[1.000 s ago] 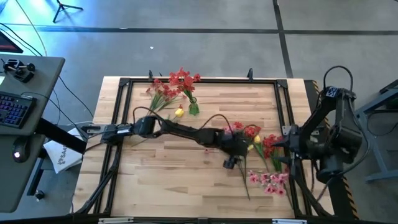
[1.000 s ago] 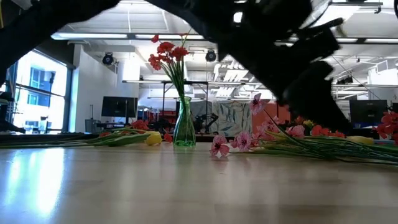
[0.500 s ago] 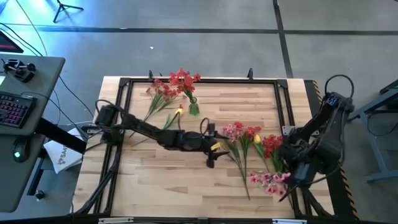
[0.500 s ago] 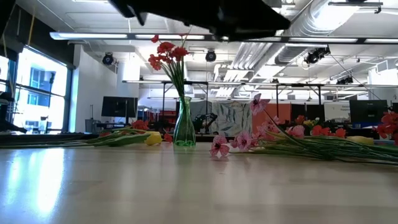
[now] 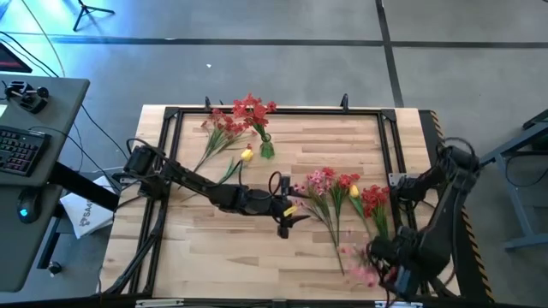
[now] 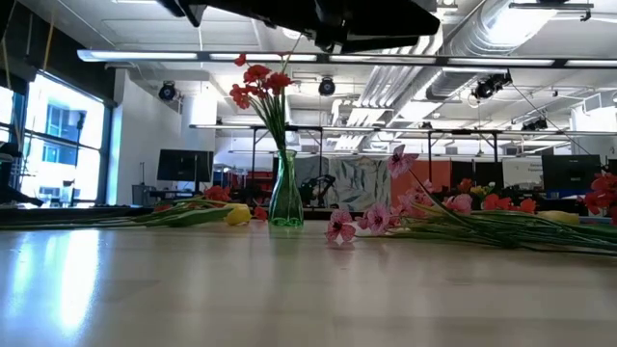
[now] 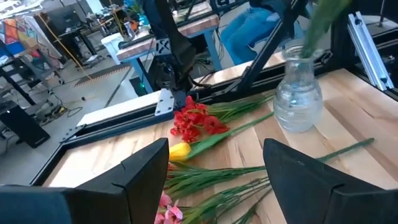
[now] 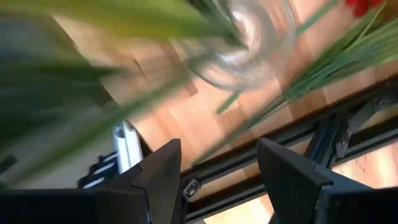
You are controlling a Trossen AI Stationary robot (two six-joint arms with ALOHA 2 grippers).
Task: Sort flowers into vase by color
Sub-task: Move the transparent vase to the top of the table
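A green vase [image 5: 266, 149] [image 6: 285, 198] near the far edge holds red flowers [image 5: 249, 109]. More red flowers [image 5: 221, 128] and a yellow one [image 5: 247, 155] lie beside it. Pink [image 5: 321, 180], yellow [image 5: 353, 190] and red flowers [image 5: 372, 201] lie at the right. A clear vase [image 7: 298, 93] [image 8: 249, 37] stands at the right with a green stem [image 7: 323, 22] rising out of it. My left gripper [image 5: 288, 219] [image 7: 216, 146] hangs open over the table's middle, nearly level. My right gripper [image 5: 385, 255] [image 8: 219, 146] is open and points down above pink flowers [image 5: 360, 261] near the front right.
A black frame [image 5: 274, 111] runs around the wooden tabletop [image 5: 223, 248], with a rail [image 7: 367, 43] close behind the clear vase. Bare wood lies at the near left. A desk with a keyboard [image 5: 21, 150] stands off the table's left.
My left gripper has drawn back from the flowers at the right toward the table's middle, rising and tipping from downward to nearly level. My right gripper has sunk and gone toward the near edge, turning to point down over the pink flowers.
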